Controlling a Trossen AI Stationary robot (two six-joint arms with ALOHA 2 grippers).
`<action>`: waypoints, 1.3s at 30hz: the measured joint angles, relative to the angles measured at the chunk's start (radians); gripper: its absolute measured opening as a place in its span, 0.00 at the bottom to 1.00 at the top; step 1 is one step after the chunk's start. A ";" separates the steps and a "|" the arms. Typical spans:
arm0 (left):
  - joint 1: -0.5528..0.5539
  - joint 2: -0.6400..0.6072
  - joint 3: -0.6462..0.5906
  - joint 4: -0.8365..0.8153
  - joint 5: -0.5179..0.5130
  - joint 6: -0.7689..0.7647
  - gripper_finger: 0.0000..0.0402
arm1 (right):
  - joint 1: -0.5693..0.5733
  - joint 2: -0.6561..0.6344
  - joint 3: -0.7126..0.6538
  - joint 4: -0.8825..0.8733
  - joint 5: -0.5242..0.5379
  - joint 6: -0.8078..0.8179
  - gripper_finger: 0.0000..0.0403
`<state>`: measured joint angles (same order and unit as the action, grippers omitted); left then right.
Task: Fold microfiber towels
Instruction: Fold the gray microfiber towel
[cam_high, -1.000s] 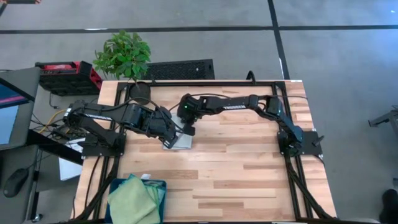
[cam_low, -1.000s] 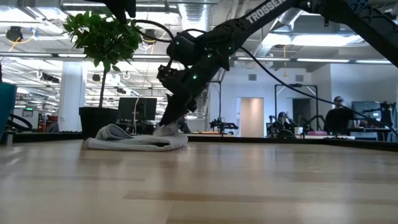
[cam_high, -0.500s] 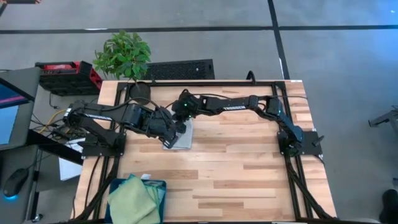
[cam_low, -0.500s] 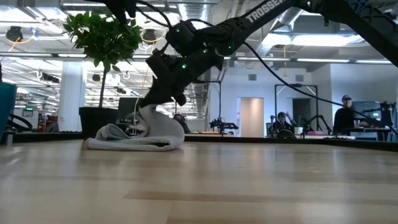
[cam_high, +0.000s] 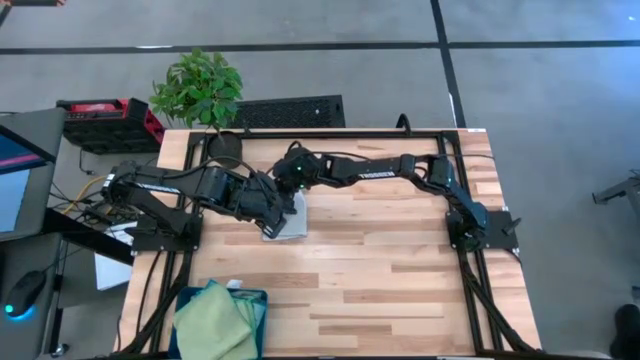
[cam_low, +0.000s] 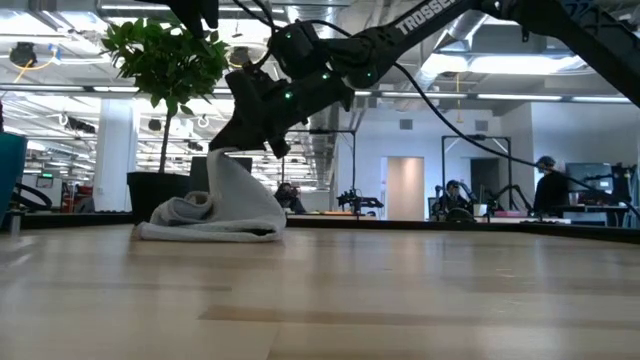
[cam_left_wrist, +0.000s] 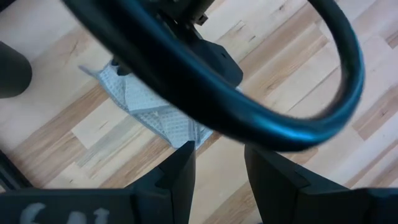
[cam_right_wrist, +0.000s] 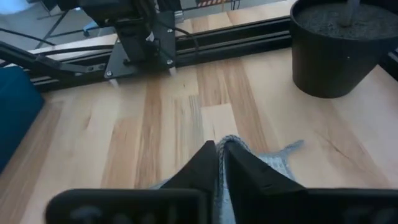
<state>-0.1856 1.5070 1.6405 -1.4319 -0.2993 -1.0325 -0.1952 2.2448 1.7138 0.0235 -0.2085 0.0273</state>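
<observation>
A pale grey microfiber towel (cam_high: 288, 224) lies bunched on the table left of centre. It also shows in the low view (cam_low: 215, 212). My right gripper (cam_low: 225, 150) is shut on one edge of it, raised above the pile; the rest lies on the wood. My left gripper (cam_left_wrist: 217, 163) is open, high over the towel's near-left part (cam_left_wrist: 155, 109), with bare wood between its fingers. It does not touch the cloth. A light green towel (cam_high: 215, 320) and others lie in the teal-blue bin (cam_high: 258, 300). My right gripper pinches an edge of the grey towel (cam_right_wrist: 229, 142) between its two shut fingers, coming down at a slant from the table's right. The held edge (cam_low: 222, 158) is lifted clear. The cloth hangs below the fingers in a slack sheet down to the pile on the table.
A potted plant (cam_high: 200, 90) stands at the far left corner; its dark pot (cam_right_wrist: 342, 43) is close beyond the towel. The bin stands at the near left edge. Bare wood lies to the right and near side (cam_high: 400, 270). People stand in the room behind.
My right gripper, shut on the towel's edge, has risen from the table and gone toward the table's left and far side. That edge has come up off the pile and now hangs as a sheet; the rest of the towel has stayed where it was.
</observation>
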 joint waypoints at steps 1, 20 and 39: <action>0.000 0.000 0.000 0.000 0.000 0.000 0.33 | 0.003 0.000 0.000 0.000 0.000 0.000 0.15; 0.000 0.000 0.000 0.000 0.003 0.003 0.33 | 0.031 -0.042 -0.001 -0.163 -0.032 0.000 0.62; 0.000 -0.043 0.000 0.000 -0.104 0.038 0.33 | 0.038 -0.141 0.001 -0.485 -0.078 -0.101 0.62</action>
<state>-0.1860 1.4636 1.6402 -1.4316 -0.4031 -0.9946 -0.1571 2.1040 1.7145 -0.4613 -0.2870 -0.0735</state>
